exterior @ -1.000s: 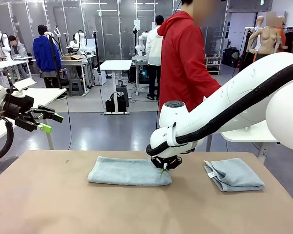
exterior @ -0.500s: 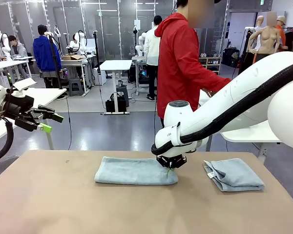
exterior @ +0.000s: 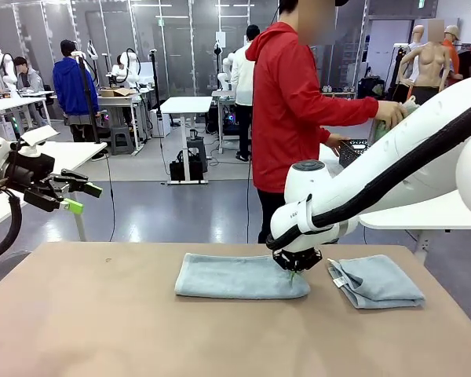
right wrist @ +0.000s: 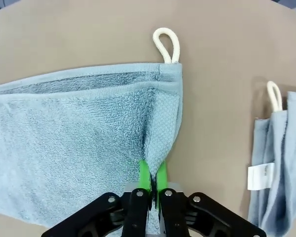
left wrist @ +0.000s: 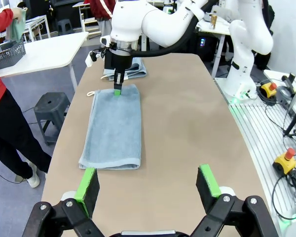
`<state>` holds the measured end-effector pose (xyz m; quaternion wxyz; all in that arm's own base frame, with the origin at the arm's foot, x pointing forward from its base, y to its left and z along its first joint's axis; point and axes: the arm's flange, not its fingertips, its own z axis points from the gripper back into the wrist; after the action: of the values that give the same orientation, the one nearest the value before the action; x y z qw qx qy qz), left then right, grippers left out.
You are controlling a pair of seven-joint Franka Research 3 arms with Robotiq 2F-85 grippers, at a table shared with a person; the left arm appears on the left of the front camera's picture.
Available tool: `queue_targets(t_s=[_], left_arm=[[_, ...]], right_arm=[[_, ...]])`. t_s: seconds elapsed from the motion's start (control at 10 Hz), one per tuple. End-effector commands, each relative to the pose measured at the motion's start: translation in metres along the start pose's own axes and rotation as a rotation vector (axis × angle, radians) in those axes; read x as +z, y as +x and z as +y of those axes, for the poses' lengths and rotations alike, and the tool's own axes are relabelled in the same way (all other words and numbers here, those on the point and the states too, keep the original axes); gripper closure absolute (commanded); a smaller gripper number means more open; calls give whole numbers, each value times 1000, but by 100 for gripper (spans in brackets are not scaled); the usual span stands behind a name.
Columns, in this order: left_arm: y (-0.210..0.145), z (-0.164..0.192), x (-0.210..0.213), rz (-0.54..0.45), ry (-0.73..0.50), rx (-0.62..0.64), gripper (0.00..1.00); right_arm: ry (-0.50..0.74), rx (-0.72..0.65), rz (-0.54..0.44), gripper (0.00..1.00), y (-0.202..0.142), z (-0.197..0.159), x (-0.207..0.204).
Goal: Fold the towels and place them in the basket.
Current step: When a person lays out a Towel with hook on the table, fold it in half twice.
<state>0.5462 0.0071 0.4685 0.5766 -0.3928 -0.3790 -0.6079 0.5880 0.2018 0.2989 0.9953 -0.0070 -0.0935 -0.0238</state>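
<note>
Here, closest to me, my right end effector [right wrist: 151, 190] is pinched tight on the right-hand short edge of the long towel [right wrist: 84, 143], green pads pressed together with a ridge of terry bunched between them. I grip at the edge, around its middle, because I judge that a hold there lets me drag or lift that end without disturbing the fold already in the cloth; the doubled layer shows along the far edge.

From the front, that towel [exterior: 239, 276] lies flat in a long strip across the middle of the worktop [exterior: 102, 330], and my right end effector [exterior: 295, 271] stands straight down on its right end. Just beside it, apart from it, rests the second towel [exterior: 377, 281], folded compact with its white tag showing, probably parked there so both can go into the basket together.

My left end effector [left wrist: 148, 182] hangs spread wide and empty above the near end of the worktop, held back, I think, to leave the cloth free and be ready for the other end.

Farther off, past the worktop, a person in a red top has a hand [exterior: 334, 144] at the basket [exterior: 353, 151], which sits on a side table [exterior: 408, 214]. So the basket is well apart from both towels.
</note>
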Motion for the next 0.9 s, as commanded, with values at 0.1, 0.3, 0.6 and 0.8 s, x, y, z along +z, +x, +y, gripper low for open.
queue_targets(t_s=[0.1,0.3,0.6,0.8], left_arm=[[2,-2,1,-4,3,0,0],[2,-2,1,-4,3,0,0],[2,-2,1,-4,3,0,0],[2,-2,1,-4,3,0,0]], right_arm=[[-15,7,-26,100,-2,-8,18],[4,12,-50,100,1,-2,49],[6,40,-70,100,2,38,100],[45,34,-66,100,-2,80,127]])
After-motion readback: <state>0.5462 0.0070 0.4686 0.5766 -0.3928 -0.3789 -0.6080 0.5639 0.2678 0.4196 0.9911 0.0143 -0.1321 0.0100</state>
